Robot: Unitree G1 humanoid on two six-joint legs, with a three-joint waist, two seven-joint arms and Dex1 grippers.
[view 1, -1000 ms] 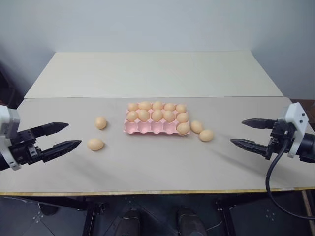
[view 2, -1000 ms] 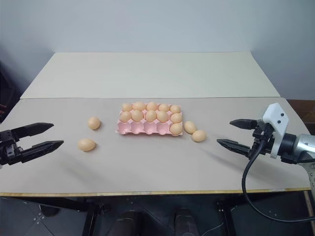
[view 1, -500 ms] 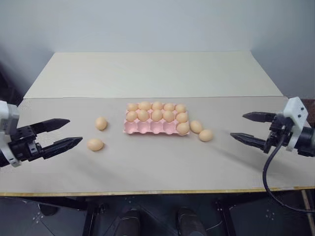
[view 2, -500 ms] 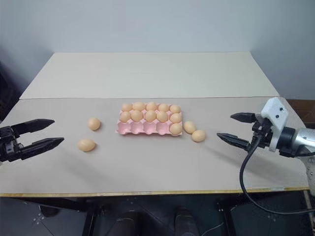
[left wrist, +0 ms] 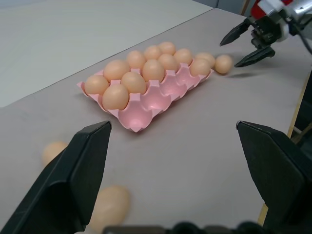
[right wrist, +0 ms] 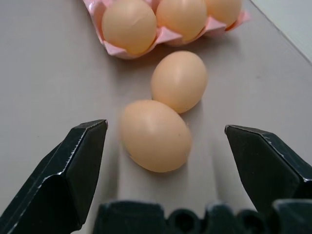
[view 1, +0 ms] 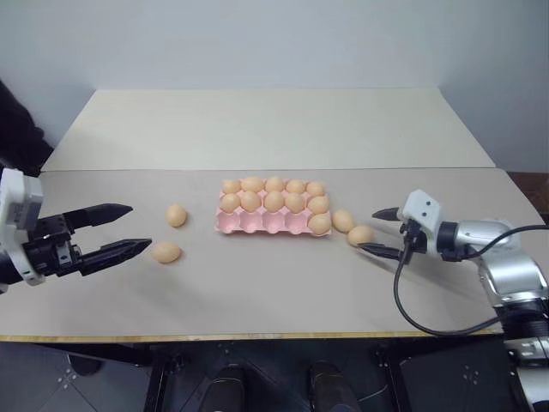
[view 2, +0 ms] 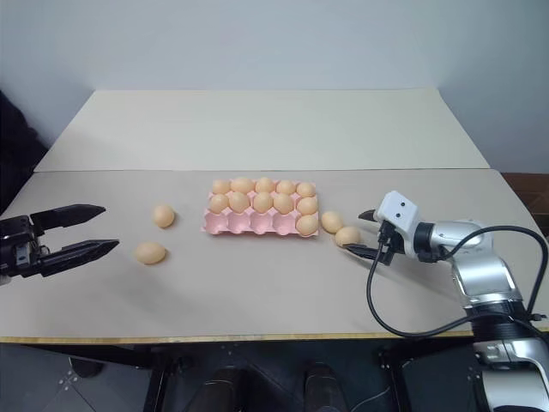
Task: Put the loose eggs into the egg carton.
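Here the right tool (view 2: 367,232) hangs wide open and empty, its two black fingers straddling the loose egg (view 2: 347,236) that lies farthest out from the egg carton's (view 2: 260,222) right end. A second loose egg (view 2: 332,221) sits between that one and the carton, the two eggs touching or nearly so. To take the outer egg well, I judge the tool should centre the egg's widest part between its fingers before closing, then squeeze gently: the shell is smooth, rounded and hard, so it may squirt out or roll against its neighbour. A straight lift should keep the neighbour undisturbed.

The left tool (view 1: 120,229) is equally wide open and empty, to the carton's left, short of the nearer left egg (view 1: 166,252); another egg (view 1: 176,215) lies behind that one.

The carton is pale pink moulded tray, thin-walled with scalloped edges and round cups. Its far and middle rows are full, and the near row holds one egg in the right-end cup, leaving four cups bare. All eggs are matte tan-orange ovals. The bench (view 1: 274,292) is flat, pale beige and plain.
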